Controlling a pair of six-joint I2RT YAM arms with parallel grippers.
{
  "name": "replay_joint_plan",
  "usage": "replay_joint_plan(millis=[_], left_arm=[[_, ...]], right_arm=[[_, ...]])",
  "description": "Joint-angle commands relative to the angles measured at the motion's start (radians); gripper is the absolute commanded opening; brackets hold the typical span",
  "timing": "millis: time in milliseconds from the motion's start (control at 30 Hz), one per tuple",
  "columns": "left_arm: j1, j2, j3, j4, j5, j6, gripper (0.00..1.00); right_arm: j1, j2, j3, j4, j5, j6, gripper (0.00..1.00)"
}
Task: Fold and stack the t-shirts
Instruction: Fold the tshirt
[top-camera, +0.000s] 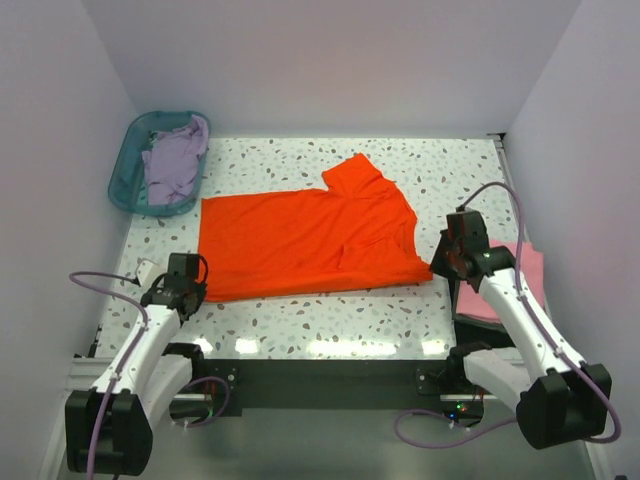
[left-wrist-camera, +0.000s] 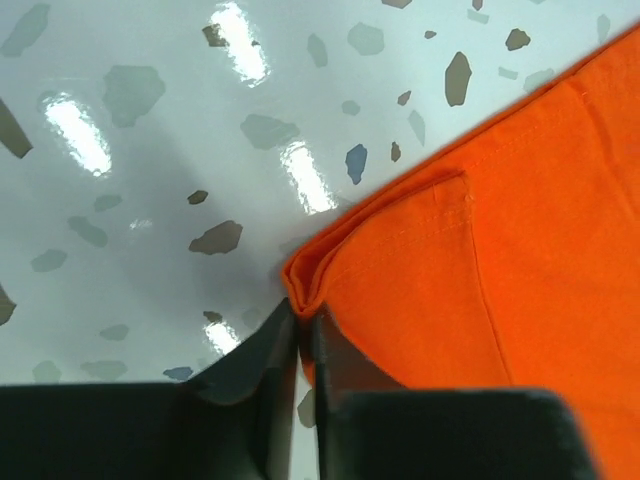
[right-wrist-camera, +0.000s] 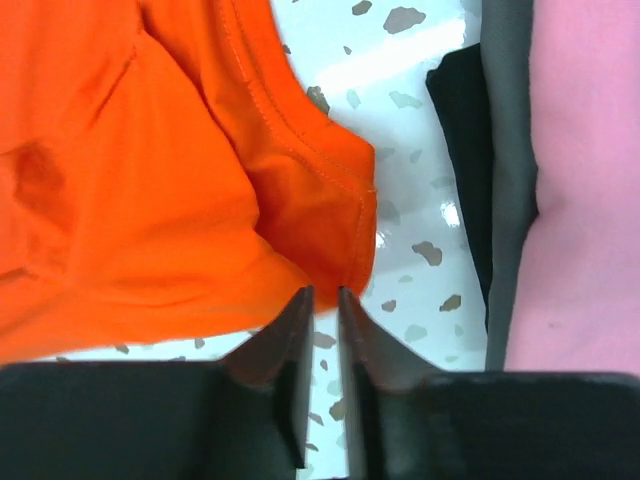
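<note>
Speckled white table (top-camera: 300, 320). The orange-red t-shirt (top-camera: 300, 240) lies spread at centre. The left gripper (left-wrist-camera: 303, 325) is pinched on its near-left corner; the right gripper (right-wrist-camera: 326, 300) is narrowed at the near-right hem, grip unconfirmed. Judged step: folding this shirt. The next move calls for lowering both corners and letting go. Count: more than three shirts, including the pink t-shirt (top-camera: 525, 275) at right and the lavender t-shirt (top-camera: 172, 165) in one teal basket (top-camera: 125, 165).

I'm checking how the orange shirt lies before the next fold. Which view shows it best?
Top external: the whole orange shirt lies spread on the table. Left wrist shows only one corner at the left gripper; right wrist only a hem corner by the right gripper.
</note>
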Motion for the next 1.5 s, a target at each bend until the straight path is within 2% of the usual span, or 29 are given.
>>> replay_joint_plan(millis=[0, 33, 67, 100, 133, 167, 233, 333, 367, 467, 600, 700, 833, 967, 1100, 1200, 1467], left_arm=[[0.009, -0.060, 0.002, -0.091, 0.002, -0.030, 0.21], [0.009, -0.071, 0.007, -0.111, 0.018, -0.030, 0.32], [0.009, -0.083, 0.011, -0.122, 0.021, -0.024, 0.42], [0.009, -0.106, 0.027, -0.134, 0.018, -0.021, 0.50], [0.006, -0.118, 0.036, -0.160, 0.006, -0.019, 0.64], [0.000, -0.130, 0.048, -0.165, 0.003, -0.016, 0.67], [-0.002, -0.157, 0.096, -0.179, -0.004, -0.009, 0.70], [0.000, -0.132, 0.178, -0.097, -0.043, 0.077, 0.70], [0.000, -0.109, 0.203, -0.063, -0.050, 0.147, 0.70], [-0.002, 0.044, 0.307, 0.071, -0.056, 0.275, 0.71], [-0.003, 0.325, 0.470, 0.268, -0.057, 0.438, 0.67], [-0.011, 0.493, 0.569, 0.350, -0.057, 0.539, 0.65], [-0.011, 0.653, 0.685, 0.396, -0.099, 0.611, 0.64], [-0.012, 0.799, 0.786, 0.395, -0.117, 0.613, 0.60], [-0.012, 0.935, 0.879, 0.381, -0.116, 0.573, 0.57], [-0.012, 1.007, 0.930, 0.369, -0.117, 0.544, 0.54], [-0.011, 1.141, 1.035, 0.301, -0.168, 0.412, 0.54]], right_arm=[[-0.012, -0.083, 0.007, -0.088, -0.025, 0.018, 0.23], [-0.012, -0.093, 0.016, -0.102, -0.008, 0.019, 0.31], [-0.012, -0.098, 0.028, -0.117, -0.001, 0.013, 0.44], [-0.012, -0.104, 0.050, -0.129, 0.004, 0.010, 0.50], [-0.011, -0.109, 0.059, -0.131, -0.004, 0.008, 0.55], [-0.012, -0.116, 0.071, -0.131, -0.013, 0.007, 0.64], [-0.012, -0.106, 0.113, -0.094, -0.027, -0.005, 0.67], [-0.009, -0.017, 0.185, -0.015, -0.085, -0.038, 0.67], [-0.009, 0.021, 0.206, 0.012, -0.117, -0.053, 0.67], [-0.009, 0.170, 0.295, 0.130, -0.131, -0.073, 0.67], [-0.009, 0.416, 0.433, 0.340, -0.133, -0.084, 0.67], [-0.009, 0.549, 0.556, 0.439, -0.163, -0.104, 0.64], [-0.011, 0.771, 0.718, 0.486, -0.160, -0.117, 0.63], [-0.011, 0.919, 0.902, 0.475, -0.162, -0.133, 0.61], [-0.011, 1.011, 0.990, 0.481, -0.174, -0.128, 0.61], [-0.011, 1.069, 1.036, 0.487, -0.192, -0.127, 0.60], [-0.011, 1.147, 1.072, 0.510, -0.222, -0.137, 0.60]])
